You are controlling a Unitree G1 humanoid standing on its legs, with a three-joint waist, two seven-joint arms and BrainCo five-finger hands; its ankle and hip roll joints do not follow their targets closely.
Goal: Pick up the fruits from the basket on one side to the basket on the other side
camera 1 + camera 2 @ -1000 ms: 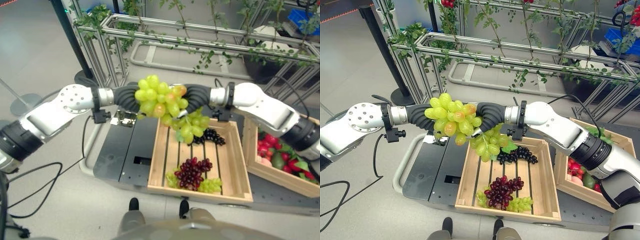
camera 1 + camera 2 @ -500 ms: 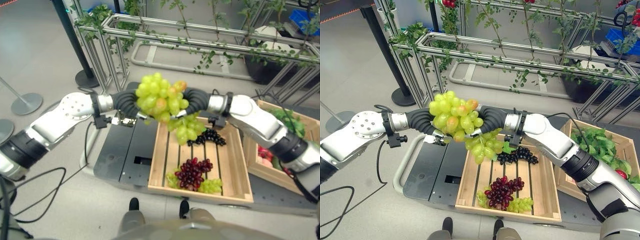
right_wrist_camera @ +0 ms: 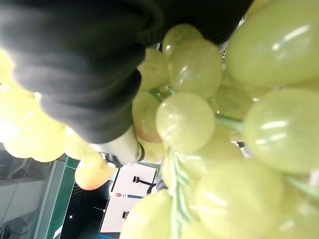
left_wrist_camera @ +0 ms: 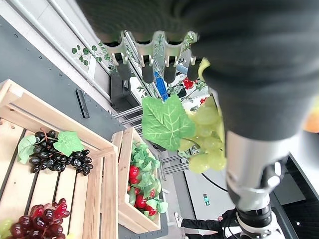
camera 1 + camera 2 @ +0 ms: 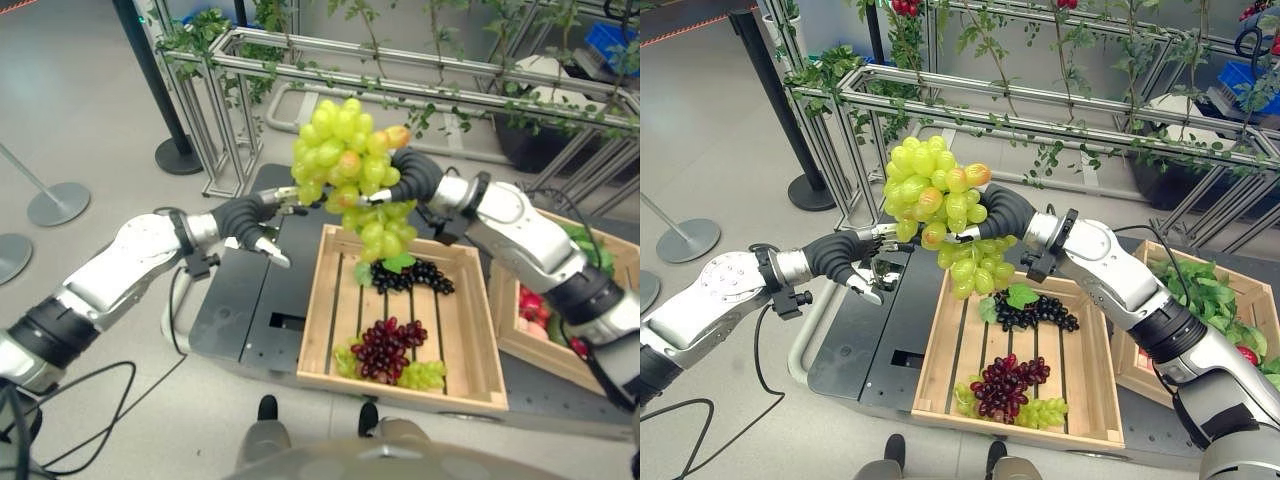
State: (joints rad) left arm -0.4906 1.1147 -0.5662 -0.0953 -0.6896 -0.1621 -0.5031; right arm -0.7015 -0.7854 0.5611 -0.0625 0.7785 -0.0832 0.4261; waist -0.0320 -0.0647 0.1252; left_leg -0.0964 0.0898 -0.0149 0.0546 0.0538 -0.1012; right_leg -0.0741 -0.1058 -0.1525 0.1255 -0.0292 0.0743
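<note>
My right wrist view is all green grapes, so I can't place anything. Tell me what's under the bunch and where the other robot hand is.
Observer: The green grape bunch, held by the right robot hand, hangs above the far left corner of the slatted wooden crate.
Operator: Report the left one.
Observer: The left robot hand is open beside the bunch, over the dark cart top.
Operator: List what's in that crate.
Observer: Black grapes, red grapes and a small green cluster.
</note>
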